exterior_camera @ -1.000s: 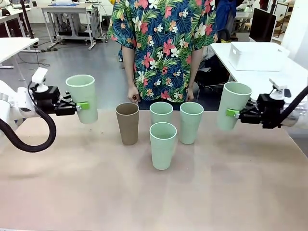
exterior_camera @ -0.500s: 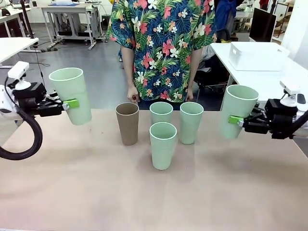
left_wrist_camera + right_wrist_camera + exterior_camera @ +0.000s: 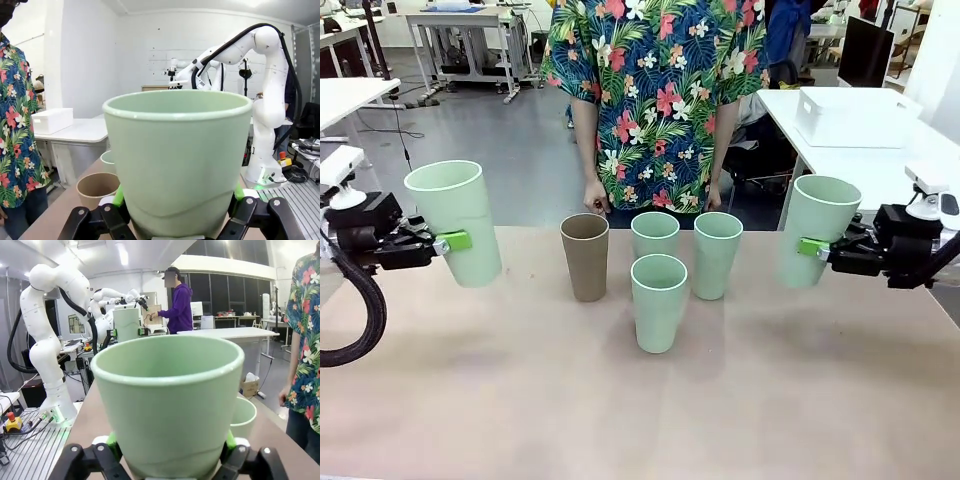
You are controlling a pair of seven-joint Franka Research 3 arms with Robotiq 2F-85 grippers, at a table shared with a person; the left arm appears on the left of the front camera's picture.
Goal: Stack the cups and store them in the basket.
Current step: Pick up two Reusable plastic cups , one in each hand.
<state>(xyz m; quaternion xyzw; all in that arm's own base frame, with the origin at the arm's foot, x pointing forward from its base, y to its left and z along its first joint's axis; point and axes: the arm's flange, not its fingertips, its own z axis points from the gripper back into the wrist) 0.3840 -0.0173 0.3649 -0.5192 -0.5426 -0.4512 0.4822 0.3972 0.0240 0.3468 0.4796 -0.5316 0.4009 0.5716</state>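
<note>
My left gripper (image 3: pixel 455 241) is shut on a mint green cup (image 3: pixel 454 222), held tilted in the air over the table's left edge; the same cup (image 3: pixel 177 160) fills the left wrist view. At the right, my right gripper (image 3: pixel 809 246) is shut on another mint cup (image 3: pixel 816 230) above the table; it looms large in the right wrist view (image 3: pixel 167 400). On the table's far middle stand a brown cup (image 3: pixel 585 256) and three mint cups (image 3: pixel 655 237) (image 3: pixel 717 254) (image 3: pixel 659 302). The white basket (image 3: pixel 850 115) sits on a separate table at the back right.
A person in a floral shirt stands at the far edge, hands (image 3: pixel 597 194) hanging just behind the standing cups. The tabletop (image 3: pixel 640 410) in front of the cups is bare wood. The basket's table stands apart from mine, behind my right arm.
My left arm has swung left and a little up with its cup, now tilting more. The right gripper drifted slightly right with its cup. The standing cups have not moved.
</note>
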